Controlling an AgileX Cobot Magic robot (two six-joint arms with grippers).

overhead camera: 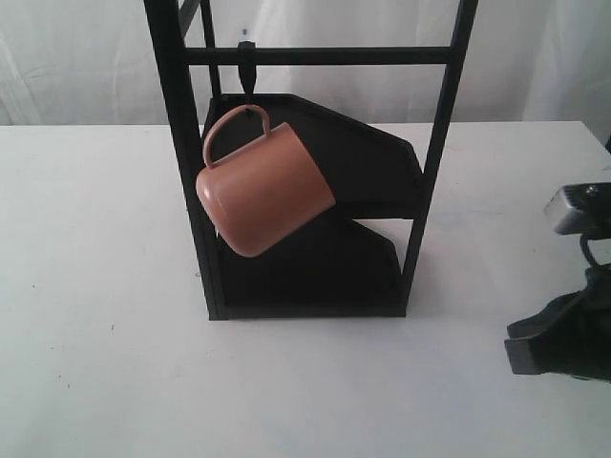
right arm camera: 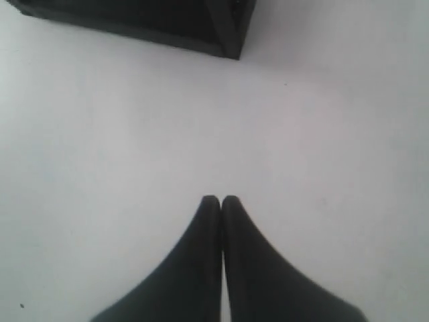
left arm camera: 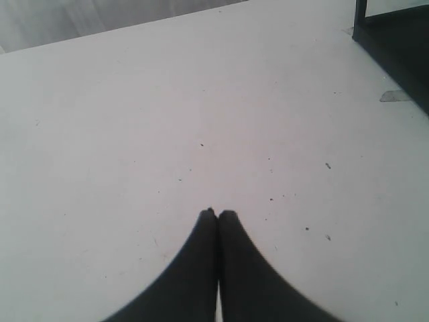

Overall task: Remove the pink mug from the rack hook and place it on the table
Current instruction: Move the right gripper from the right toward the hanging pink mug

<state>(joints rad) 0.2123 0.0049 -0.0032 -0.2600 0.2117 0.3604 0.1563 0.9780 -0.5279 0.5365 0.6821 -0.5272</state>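
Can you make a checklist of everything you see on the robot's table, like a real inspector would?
Surface: white table, a few dark specks.
Job's things: pink mug hangs tilted by its handle on the hook of the black rack; not yet on the table.
Clutter: small pale scrap beside the rack's base.
End effectors: left end effector shut, empty, over bare table; right end effector shut, empty, facing the rack's base.
Cables: one dark cable loop at the exterior view's right edge.
Surroundings: white curtain behind.
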